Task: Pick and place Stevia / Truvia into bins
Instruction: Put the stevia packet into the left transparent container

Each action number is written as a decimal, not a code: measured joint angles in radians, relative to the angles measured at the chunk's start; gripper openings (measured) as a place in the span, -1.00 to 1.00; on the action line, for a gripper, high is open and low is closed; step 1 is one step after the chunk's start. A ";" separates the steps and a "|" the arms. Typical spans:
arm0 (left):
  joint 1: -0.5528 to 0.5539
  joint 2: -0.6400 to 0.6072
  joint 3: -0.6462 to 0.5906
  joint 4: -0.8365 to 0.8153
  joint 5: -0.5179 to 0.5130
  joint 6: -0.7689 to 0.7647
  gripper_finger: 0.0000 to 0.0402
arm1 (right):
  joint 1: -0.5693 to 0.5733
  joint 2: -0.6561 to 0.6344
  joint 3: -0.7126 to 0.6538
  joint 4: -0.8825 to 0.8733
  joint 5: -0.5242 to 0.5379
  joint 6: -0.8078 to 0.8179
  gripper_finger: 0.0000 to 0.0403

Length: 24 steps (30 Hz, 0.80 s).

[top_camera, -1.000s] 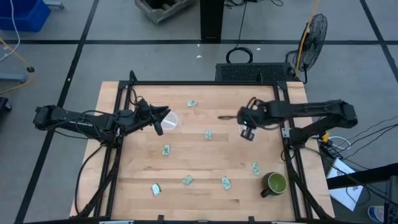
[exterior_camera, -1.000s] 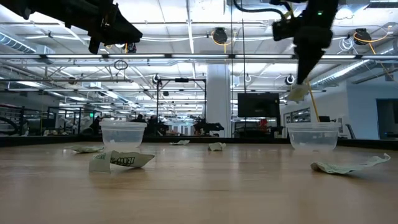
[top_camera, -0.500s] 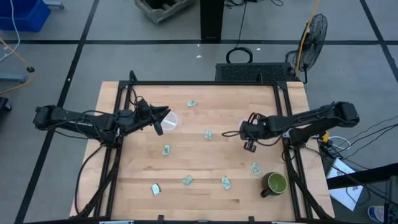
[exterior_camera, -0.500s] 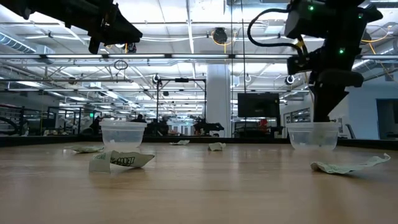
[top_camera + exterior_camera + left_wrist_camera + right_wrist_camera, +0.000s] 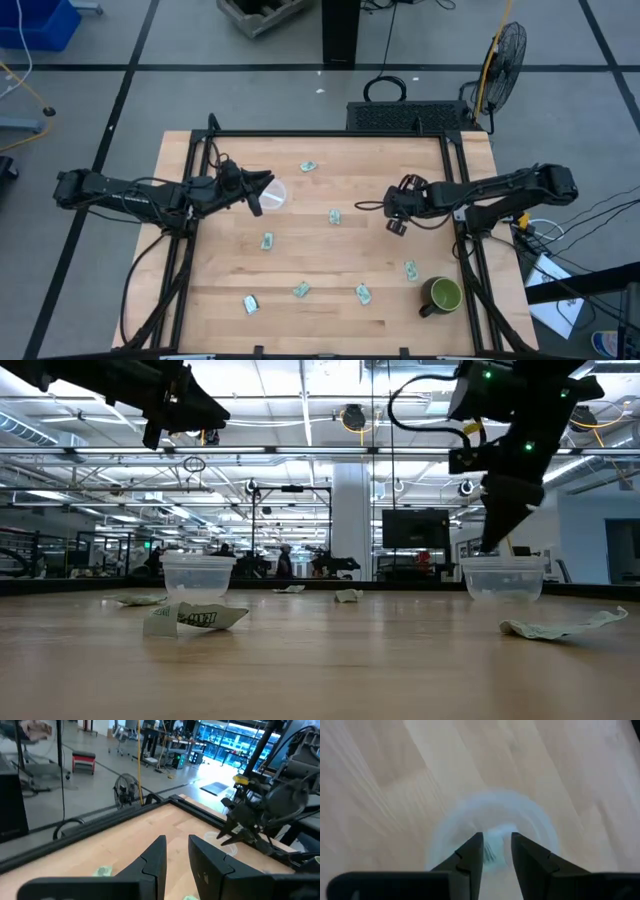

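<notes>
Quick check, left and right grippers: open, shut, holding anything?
Left gripper: slightly open, empty, above the left cup.
Right gripper: slightly open, empty, over the right cup.

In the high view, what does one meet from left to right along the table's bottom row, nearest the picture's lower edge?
First sachet → second sachet → third sachet → fourth sachet → dark green mug.
</notes>
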 joint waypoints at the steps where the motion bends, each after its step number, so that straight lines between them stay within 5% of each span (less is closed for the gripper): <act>1: 0.009 0.005 0.000 -0.002 0.017 -0.007 -0.57 | 0.001 0.000 0.000 0.035 -0.001 -0.001 -0.51; 6: 0.093 0.078 0.030 -0.009 0.172 -0.074 -0.57 | 0.002 0.000 0.000 0.206 -0.001 -0.097 -0.51; 11: 0.194 0.232 0.201 -0.165 0.282 -0.004 -0.57 | 0.002 0.000 0.000 0.344 -0.001 -0.184 -0.50; 16: 0.287 0.415 0.393 -0.359 0.289 0.095 -0.57 | 0.002 0.000 0.000 0.393 -0.002 -0.244 -0.50; 24: 0.421 0.695 0.542 -0.422 0.307 0.215 -0.57 | -0.012 0.000 0.000 0.411 -0.002 -0.341 -0.50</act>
